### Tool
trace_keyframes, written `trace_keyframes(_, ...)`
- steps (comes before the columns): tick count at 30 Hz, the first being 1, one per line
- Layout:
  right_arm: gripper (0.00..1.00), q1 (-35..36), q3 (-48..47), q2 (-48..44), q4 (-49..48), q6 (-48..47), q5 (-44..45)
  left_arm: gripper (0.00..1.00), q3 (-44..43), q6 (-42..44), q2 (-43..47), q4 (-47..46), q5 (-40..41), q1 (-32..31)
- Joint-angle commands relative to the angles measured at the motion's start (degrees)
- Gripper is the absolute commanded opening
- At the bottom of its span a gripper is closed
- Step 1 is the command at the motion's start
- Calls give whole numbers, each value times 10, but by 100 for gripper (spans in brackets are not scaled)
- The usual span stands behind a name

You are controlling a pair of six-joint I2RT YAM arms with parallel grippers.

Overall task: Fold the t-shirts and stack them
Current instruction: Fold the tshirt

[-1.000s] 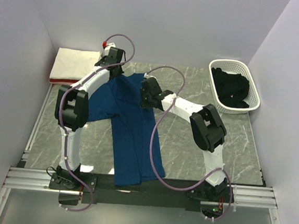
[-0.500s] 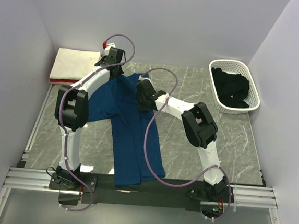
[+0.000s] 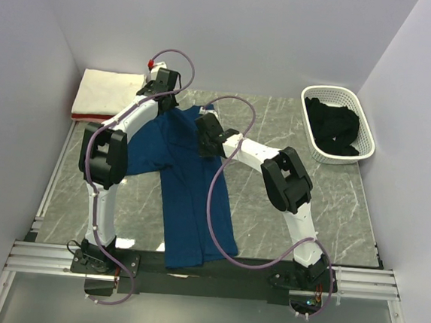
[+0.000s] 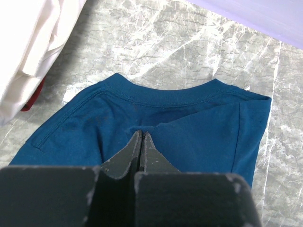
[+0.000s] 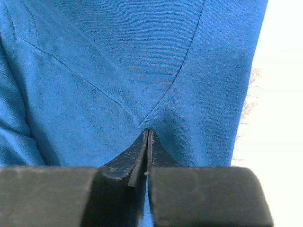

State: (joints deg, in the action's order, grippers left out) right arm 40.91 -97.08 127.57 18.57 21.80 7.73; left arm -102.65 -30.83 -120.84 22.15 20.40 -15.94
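Note:
A navy blue t-shirt (image 3: 190, 197) lies spread on the marble table, its body running toward the near edge. My left gripper (image 3: 162, 105) is shut on the shirt's cloth just below the collar (image 4: 165, 94), jaws pressed together (image 4: 141, 134). My right gripper (image 3: 205, 134) is shut on a pinch of the same blue shirt (image 5: 118, 71), with creases running out from its tips (image 5: 148, 131). A folded cream-white shirt (image 3: 108, 92) lies over a pink-red one (image 3: 91, 117) at the back left. A black shirt (image 3: 333, 128) fills the basket.
The white lattice basket (image 3: 359, 114) stands at the back right. The folded stack's edge (image 4: 28, 47) shows left of my left gripper. Bare marble table (image 3: 301, 214) lies right of the blue shirt. Walls close in the back and both sides.
My right gripper has moved left over the blue shirt's top part, and its arm has bent further. The left gripper has stayed put.

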Motion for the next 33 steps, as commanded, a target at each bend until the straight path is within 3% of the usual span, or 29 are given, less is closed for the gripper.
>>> trace_keyframes(1,4,4,-19,1,-5,-4,11,0,-21,9,11,-3,2,-1)
trace_keyframes(5,0,3,-1,-21,-18,-6,3,0,-22,11,13,-4,4,-1)
trace_keyframes(9,20,3,-7,-18,-12,-10,5,0,-24,11,10,-2,3,-1)
trace_keyframes(12,24,4,-19,0,-4,-8,4,0,-22,11,10,-4,3,-1)
trace_keyframes(28,19,5,-44,40,18,-7,4,0,-21,12,9,-5,-1,-1)
trace_keyframes(33,6,4,-29,16,10,-7,13,0,-22,13,9,-5,-1,-1)
